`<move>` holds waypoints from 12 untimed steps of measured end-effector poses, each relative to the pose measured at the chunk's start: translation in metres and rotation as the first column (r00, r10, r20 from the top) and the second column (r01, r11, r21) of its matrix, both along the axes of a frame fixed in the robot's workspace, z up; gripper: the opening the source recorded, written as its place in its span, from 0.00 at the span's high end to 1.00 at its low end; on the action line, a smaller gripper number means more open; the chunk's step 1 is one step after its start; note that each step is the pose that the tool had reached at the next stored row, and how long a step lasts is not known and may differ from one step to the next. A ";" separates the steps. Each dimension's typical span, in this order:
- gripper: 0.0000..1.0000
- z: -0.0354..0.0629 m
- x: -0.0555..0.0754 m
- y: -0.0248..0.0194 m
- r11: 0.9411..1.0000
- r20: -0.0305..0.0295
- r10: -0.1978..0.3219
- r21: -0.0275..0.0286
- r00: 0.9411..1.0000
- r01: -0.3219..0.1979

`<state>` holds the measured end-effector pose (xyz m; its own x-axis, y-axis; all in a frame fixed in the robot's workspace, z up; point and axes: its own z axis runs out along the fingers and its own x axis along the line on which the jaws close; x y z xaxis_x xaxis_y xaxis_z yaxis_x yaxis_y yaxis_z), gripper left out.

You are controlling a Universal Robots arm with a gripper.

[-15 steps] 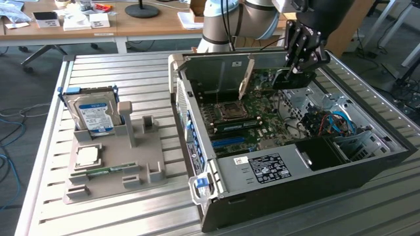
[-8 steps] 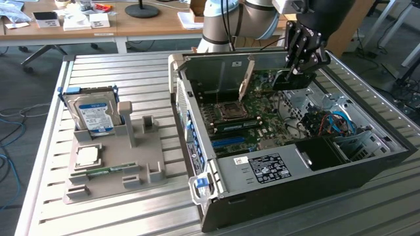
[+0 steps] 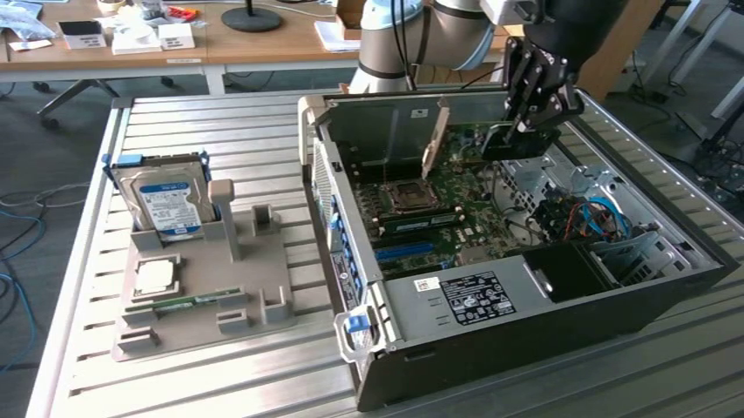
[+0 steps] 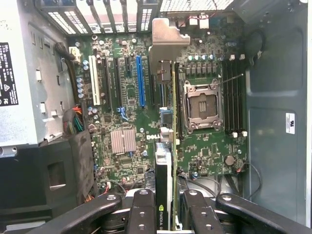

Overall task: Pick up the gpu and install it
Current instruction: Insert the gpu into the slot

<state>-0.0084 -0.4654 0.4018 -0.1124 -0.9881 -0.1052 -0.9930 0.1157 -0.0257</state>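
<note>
My gripper [image 3: 531, 126] hangs over the open computer case [image 3: 511, 335], shut on the gpu [image 3: 515, 144]. The card stands on edge above the motherboard [image 3: 465, 209], its silver end bracket [image 3: 434, 139] pointing toward the case's rear wall. In the wrist view the gpu [image 4: 173, 141] shows edge-on as a thin green line with a black block beside it. It sits clamped between my two fingers [image 4: 142, 212], and its bracket [image 4: 165, 41] reaches toward the rear slot openings. The card hovers over the board between the blue slot [image 4: 140, 80] and the processor socket [image 4: 203, 106].
At the exterior view's left a grey fixture [image 3: 261, 279] holds a silver hard drive [image 3: 171, 205], a processor chip [image 3: 156, 277] and a memory stick [image 3: 186, 303]. Cables and a drive bay [image 3: 593, 226] fill the case's right side. A desk [image 3: 233, 43] stands behind.
</note>
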 end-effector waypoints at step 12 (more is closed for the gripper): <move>0.73 -0.0017 -0.010 -0.0064 1.000 0.000 0.001 0.000 1.000 -0.001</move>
